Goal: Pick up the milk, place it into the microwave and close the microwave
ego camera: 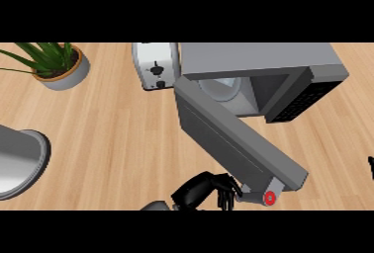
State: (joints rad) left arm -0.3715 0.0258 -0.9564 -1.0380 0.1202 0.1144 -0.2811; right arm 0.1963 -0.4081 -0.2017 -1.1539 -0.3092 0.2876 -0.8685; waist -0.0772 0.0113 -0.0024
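I can read no text, brand or number anywhere; the dark control panel on the grey box-shaped microwave shows only rows too small to read.

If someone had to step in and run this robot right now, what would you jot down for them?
Left hand: fingers curled, beside the free end of the microwave door, next to its red-marked handle; I can't tell if it touches.
Right hand: only a sliver shows at the right edge.
Microwave: door wide open, white turntable inside.
Milk: not visible anywhere, possibly already inside.
Left: confirm the milk, then swing the door shut.
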